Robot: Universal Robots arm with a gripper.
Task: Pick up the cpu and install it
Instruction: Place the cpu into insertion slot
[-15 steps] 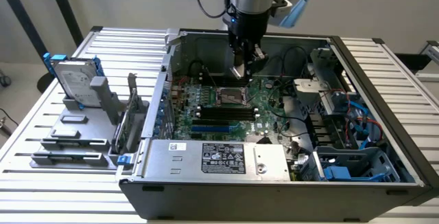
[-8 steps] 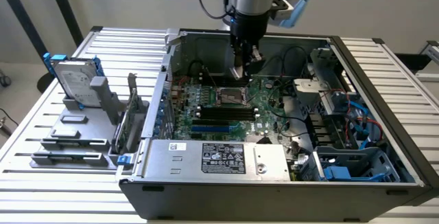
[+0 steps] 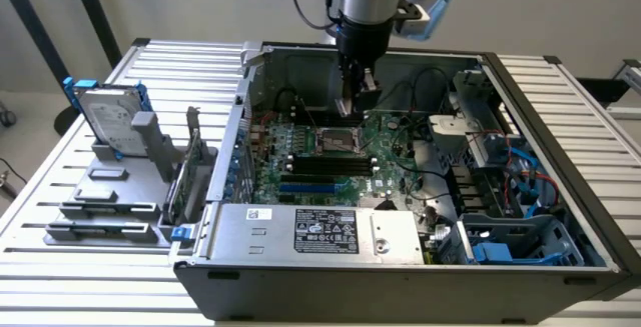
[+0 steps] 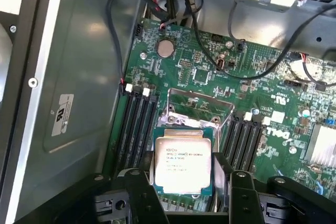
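Above motherboard socket (image 3: 338,141), gripper (image 3: 347,102) clamps cpu (image 4: 182,163).

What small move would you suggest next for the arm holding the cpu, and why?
Probably a slow descent toward the open socket. The gripper holds the cpu by its edges, hanging above the motherboard, not yet touching it; alignment over the socket is hard to judge, so go gently.
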